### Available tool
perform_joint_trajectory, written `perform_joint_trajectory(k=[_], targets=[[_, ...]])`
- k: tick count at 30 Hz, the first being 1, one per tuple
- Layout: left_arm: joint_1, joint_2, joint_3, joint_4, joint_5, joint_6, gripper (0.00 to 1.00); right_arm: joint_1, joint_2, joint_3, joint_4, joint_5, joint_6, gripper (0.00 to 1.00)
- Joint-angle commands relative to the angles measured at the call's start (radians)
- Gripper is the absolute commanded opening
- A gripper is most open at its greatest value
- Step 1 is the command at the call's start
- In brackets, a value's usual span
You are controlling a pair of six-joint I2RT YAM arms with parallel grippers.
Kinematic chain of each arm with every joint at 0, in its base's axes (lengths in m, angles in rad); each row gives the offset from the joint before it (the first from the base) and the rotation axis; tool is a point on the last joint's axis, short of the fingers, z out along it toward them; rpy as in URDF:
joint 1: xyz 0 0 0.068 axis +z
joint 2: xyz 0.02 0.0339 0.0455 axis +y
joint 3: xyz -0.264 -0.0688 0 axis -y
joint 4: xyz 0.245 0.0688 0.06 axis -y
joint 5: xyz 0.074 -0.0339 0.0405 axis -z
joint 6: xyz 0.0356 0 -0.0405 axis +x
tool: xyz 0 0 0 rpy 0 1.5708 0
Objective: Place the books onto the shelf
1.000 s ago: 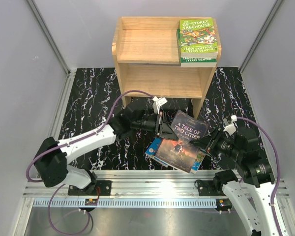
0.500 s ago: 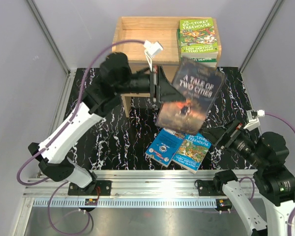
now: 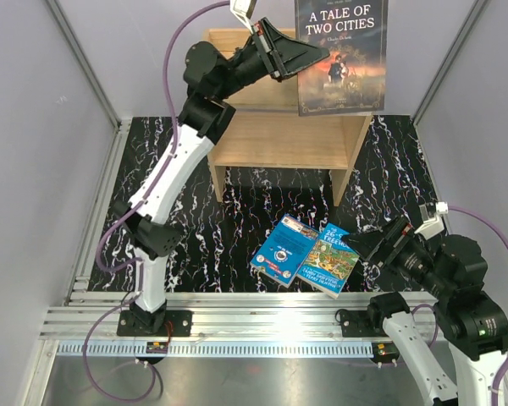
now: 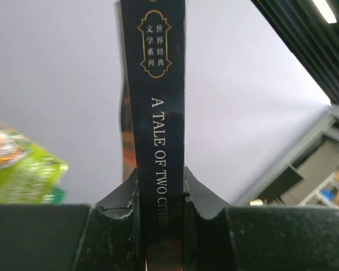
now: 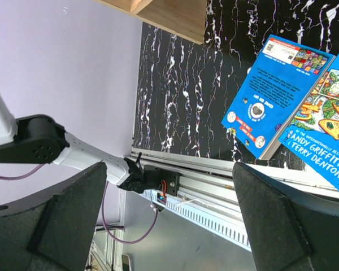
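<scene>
Dark paperback [image 3: 343, 59], spine clenched in the left tool [image 3: 309, 57], hangs high over the shelf [image 3: 279, 137] for lowering; right tool [image 5: 169, 220] gapes empty.

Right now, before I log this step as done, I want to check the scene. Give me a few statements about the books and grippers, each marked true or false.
1. The left gripper is shut on A Tale of Two Cities. True.
2. Two blue books lie side by side on the table. True.
3. The right gripper holds one of the blue books. False: its jaws stand open and empty.
4. A Tale of Two Cities lies flat on the shelf. False: it is held up in the air, its cover facing the top camera.
</scene>
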Motion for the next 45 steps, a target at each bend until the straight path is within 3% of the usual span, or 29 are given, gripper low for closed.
perform_joint_trajectory(k=[1, 6, 13, 14, 15, 17, 19, 21, 34, 45], targets=[[0.038, 0.051, 0.024, 0.176, -0.195, -0.088, 0.00, 0.002, -0.008, 0.015, -0.008, 0.009, 0.004, 1.00], [0.067, 0.180, 0.129, 0.116, -0.243, -0.135, 0.00, 0.002, -0.026, 0.014, -0.023, 0.023, 0.012, 1.00], [0.090, 0.202, 0.110, -0.021, -0.273, -0.137, 0.01, 0.002, 0.004, 0.021, 0.053, 0.008, 0.009, 1.00], [0.092, 0.200, 0.109, -0.040, -0.270, -0.132, 0.07, 0.000, 0.024, 0.024, 0.070, 0.008, 0.015, 1.00], [0.095, 0.199, 0.107, -0.055, -0.269, -0.129, 0.24, 0.002, 0.038, 0.027, 0.093, 0.000, 0.018, 1.00], [0.096, 0.196, 0.103, -0.072, -0.257, -0.129, 0.32, 0.002, 0.081, 0.038, 0.156, -0.009, 0.023, 1.00], [0.096, 0.190, 0.104, -0.095, -0.244, -0.128, 0.49, 0.002, 0.130, 0.050, 0.200, -0.020, 0.018, 1.00], [0.102, 0.185, 0.103, -0.114, -0.235, -0.122, 0.98, 0.000, 0.159, 0.055, 0.222, -0.035, 0.015, 1.00], [0.118, 0.091, 0.037, -0.344, -0.094, -0.033, 0.99, 0.002, 0.209, -0.049, 0.377, -0.069, 0.070, 1.00], [0.121, -0.022, -0.006, -0.586, -0.192, 0.194, 0.99, 0.002, 0.189, -0.089, 0.382, -0.054, 0.096, 0.99]])
